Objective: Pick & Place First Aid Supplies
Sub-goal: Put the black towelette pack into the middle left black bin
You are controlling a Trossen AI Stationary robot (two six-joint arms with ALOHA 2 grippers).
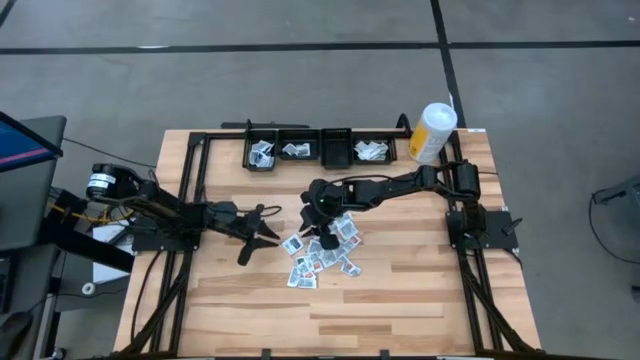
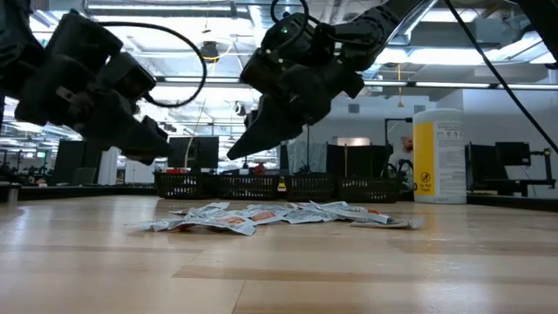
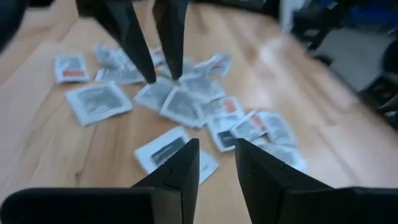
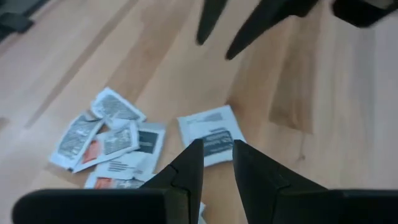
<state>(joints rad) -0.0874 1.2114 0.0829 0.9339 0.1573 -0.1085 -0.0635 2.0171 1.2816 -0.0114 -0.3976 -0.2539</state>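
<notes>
Hovering with slightly parted, empty right end effector [image 1: 300,229] directly over small white flat square paper packet [image 4: 210,136], nearer than left end effector [image 1: 270,228].

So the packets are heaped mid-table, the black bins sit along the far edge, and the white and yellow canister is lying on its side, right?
Not quite: the canister stands upright, as the low view shows. The packets do lie heaped mid-table, with the black bins along the far edge.

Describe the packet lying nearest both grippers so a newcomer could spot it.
On the wooden table, a heap of small white packets lies mid-table. At the heap's left edge lies a white square packet with a dark printed band, apart from the rest, between the left gripper and right gripper.
</notes>
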